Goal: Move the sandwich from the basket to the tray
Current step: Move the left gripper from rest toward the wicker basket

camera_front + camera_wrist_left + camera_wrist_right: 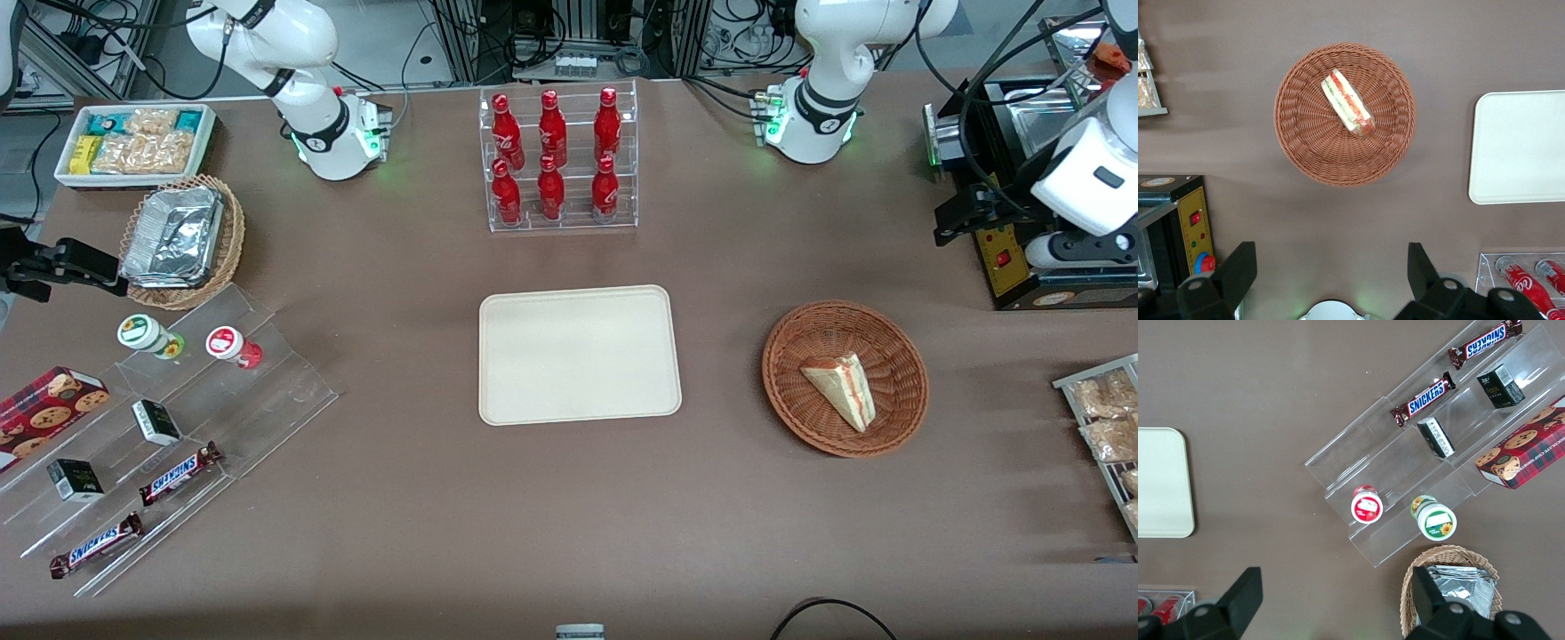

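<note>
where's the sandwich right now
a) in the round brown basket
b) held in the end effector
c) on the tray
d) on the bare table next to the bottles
a: the sandwich lies inside the basket, the tray has nothing on it, and the end effector hangs open above the table beside the basket, holding nothing.

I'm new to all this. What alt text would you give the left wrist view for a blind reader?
A sandwich lies in a round wicker basket on a brown table, seen from above by the open, empty gripper. A bare cream tray lies beside the basket, with red bottles nearby.
</note>
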### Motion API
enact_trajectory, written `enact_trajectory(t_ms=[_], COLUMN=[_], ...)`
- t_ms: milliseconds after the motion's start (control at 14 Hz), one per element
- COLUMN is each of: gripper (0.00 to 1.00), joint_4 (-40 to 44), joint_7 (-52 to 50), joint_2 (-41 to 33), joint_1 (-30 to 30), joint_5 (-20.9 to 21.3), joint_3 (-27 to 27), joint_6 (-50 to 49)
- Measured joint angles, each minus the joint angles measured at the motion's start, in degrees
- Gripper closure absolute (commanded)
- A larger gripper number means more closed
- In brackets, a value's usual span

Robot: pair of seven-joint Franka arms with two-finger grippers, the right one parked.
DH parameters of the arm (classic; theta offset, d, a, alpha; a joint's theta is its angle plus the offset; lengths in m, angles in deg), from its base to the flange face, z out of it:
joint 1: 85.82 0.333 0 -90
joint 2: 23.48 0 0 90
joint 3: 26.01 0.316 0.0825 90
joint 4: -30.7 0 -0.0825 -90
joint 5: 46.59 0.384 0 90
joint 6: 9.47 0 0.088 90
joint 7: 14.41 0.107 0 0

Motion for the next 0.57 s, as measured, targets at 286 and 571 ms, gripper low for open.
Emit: enact_trajectory(t_ms=[286, 571], gripper=[0.0, 0.0], joint_4=[0.0, -0.6], joint_7=[0.0, 0.0], joint_2=[0.1, 3.6], joint_1=[-0.1, -0.6], joint_5=[0.0, 0.0], joint_3=[0.2, 0.0], joint_6=[0.0, 3.0])
